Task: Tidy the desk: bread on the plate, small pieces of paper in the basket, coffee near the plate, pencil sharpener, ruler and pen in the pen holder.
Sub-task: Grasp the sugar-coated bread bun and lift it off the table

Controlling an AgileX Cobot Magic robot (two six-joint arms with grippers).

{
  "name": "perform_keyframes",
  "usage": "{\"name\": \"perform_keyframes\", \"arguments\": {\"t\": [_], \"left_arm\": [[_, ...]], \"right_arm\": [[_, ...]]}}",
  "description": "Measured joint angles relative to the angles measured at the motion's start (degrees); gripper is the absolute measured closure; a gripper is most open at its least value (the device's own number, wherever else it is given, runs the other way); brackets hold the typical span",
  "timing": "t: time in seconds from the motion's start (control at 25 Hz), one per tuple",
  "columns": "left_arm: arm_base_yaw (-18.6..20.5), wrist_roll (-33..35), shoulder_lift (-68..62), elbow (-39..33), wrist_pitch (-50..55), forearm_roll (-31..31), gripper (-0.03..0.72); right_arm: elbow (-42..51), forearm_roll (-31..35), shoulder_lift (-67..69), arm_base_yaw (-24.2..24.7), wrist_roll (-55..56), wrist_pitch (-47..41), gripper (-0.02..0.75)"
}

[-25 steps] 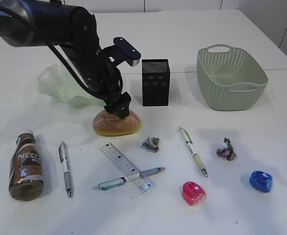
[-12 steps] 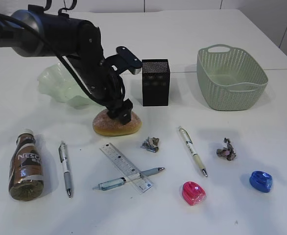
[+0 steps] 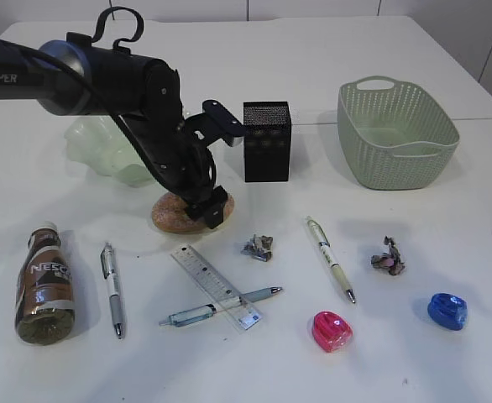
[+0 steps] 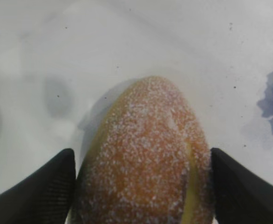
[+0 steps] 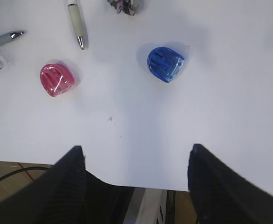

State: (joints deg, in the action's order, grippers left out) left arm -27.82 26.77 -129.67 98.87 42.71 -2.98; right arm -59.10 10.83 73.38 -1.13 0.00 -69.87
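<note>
"PIPER" on arm [image 3: 28, 80]; "NESCAFÉ" on bottle [image 3: 44, 285]

Sugar-dusted golden bread [image 4: 146, 158] lying on white table, pale green plate [image 3: 103, 147] just behind

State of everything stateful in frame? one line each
Left gripper: fingers on both sides of the bread, on the table.
Right gripper: open, empty, over the table edge.
Plate: empty as far as visible.
Basket: upright, looks empty.
Pen holder: upright, contents not visible.
Coffee: lying on its side, capped.
Ruler: flat, a pen across it.
</note>
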Motion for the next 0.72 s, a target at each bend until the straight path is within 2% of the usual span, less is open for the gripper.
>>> {"name": "perform_keyframes", "arguments": {"t": [0.16,0.44,0.72], "left_arm": [[0.0,-0.1,0.0,0.0,0.22,0.0,0.138],[0.0,-0.1,0.0,0.27,1.07,0.0,0.377],[0.0,-0.1,0.11,0.48,3.01,0.0,0.414]], "right_arm": [[0.0,0.0,0.0,0.0,0.0,0.92,0.205],[0.0,0.0,0.0,0.0,0.0,1.4,0.205],[0.0,0.0,0.0,0.0,0.0,1.4,0.205]]}}
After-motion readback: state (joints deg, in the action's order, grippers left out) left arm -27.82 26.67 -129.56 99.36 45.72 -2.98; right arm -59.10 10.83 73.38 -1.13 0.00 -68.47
